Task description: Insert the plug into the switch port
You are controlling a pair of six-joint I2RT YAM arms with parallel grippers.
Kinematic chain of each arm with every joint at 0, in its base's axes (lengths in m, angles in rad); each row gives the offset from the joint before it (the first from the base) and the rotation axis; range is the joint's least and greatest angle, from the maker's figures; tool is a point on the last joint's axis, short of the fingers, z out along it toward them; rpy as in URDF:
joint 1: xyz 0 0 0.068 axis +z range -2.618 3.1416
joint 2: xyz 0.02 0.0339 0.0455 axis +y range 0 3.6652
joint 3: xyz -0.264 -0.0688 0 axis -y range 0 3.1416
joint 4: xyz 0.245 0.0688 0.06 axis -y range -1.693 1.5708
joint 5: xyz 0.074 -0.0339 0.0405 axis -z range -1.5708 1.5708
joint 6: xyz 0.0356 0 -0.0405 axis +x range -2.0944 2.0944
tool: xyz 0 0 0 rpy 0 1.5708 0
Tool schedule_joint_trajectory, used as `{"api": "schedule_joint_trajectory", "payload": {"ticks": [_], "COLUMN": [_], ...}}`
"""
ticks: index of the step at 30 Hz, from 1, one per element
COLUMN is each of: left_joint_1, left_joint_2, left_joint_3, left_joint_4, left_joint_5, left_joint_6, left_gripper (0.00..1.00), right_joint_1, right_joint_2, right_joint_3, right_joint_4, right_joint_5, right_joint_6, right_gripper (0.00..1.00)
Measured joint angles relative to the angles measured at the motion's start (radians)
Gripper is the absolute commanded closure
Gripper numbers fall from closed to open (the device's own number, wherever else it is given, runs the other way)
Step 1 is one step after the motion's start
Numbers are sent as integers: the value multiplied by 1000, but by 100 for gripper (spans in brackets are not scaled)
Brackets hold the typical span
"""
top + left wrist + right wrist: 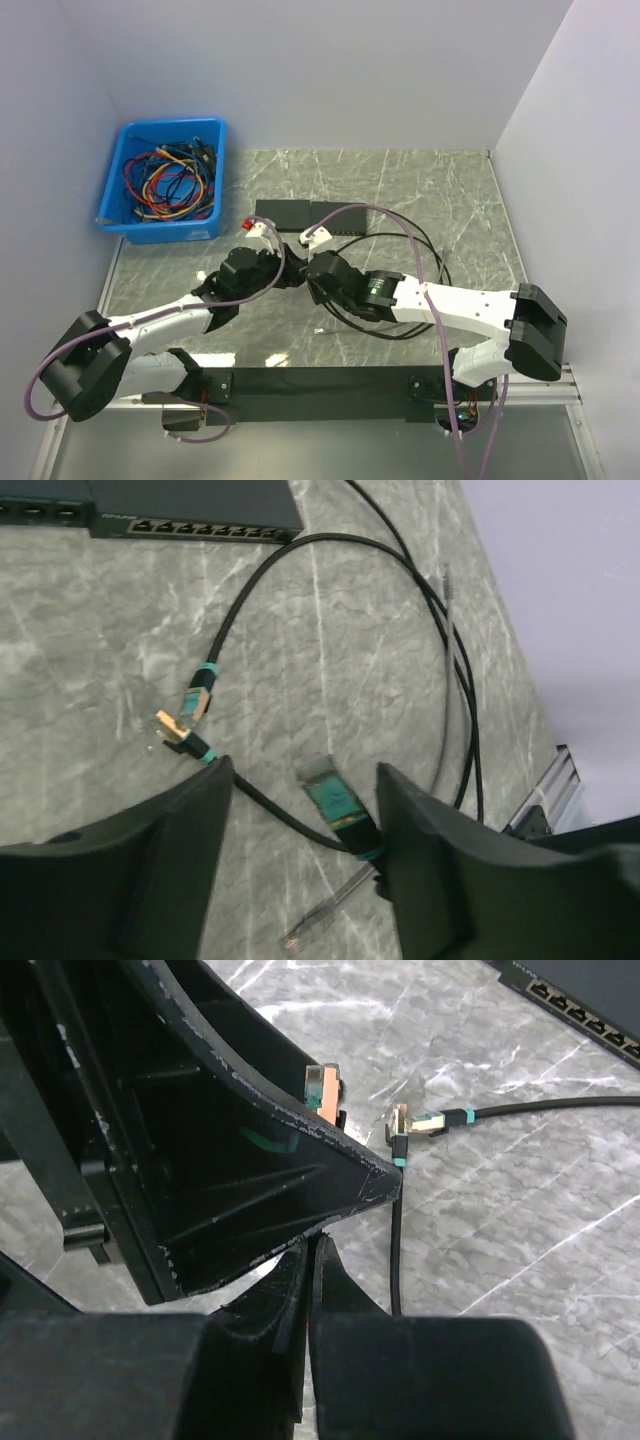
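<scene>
Left wrist view: the left gripper (303, 780) has its black fingers spread either side of a teal-banded black cable plug (333, 802), lower centre. The flat black network switch (190, 505) lies along the top edge.

Right wrist view: the right gripper (312, 1260), bottom centre, has its fingers pressed together.

Top view: a blue plastic bin (160, 230) of cables sits upper left on the grey marble-patterned table (430, 190).

A blue bin (160, 228) holds tangled coloured cables (165, 185).
</scene>
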Motion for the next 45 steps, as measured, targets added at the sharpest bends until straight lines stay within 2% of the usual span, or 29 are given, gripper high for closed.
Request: {"api": "schedule_joint_trajectory", "payload": {"ticks": [1,2,5,6,9,10,12,15,27,33,34,37,42,45], "left_joint_1": [-6,-11,-21,-21,-22,-22,-19,-19,-19,-19,-19,-19,-20,-20], "left_joint_2": [5,6,6,6,6,6,6,-1,-77,-101,-101,-101,-100,-100], "left_joint_3": [0,1,6,6,8,8,12,15,17,17,17,17,17,17], "left_joint_4": [9,17,32,34,31,29,18,-2,-46,-55,-56,-58,-56,-57], "left_joint_5": [-1,-2,-5,-6,-16,-23,-39,-63,-140,-159,-159,-159,-158,-158], "left_joint_6": [-10,-16,-18,-18,-15,-14,-14,-14,-13,-14,-14,-15,-16,-16], "left_gripper": [46,49,52,51,37,30,25,25,38,49,54,61,62,59], "right_joint_1": [0,0,0,0,1,2,5,8,24,31,32,34,36,39], "right_joint_2": [0,0,0,0,0,0,0,0,1,2,2,2,3,6], "right_joint_3": [0,0,0,0,0,0,0,0,0,0,0,0,0,0], "right_joint_4": [-1,0,3,4,6,5,0,2,4,7,9,10,10,10], "right_joint_5": [2,3,6,8,10,10,11,12,13,14,14,16,21,28], "right_joint_6": [2,3,4,5,8,8,11,14,30,30,30,31,34,34], "right_gripper": [100,100,100,100,100,100,100,100,100,100,100,100,100,100]}}
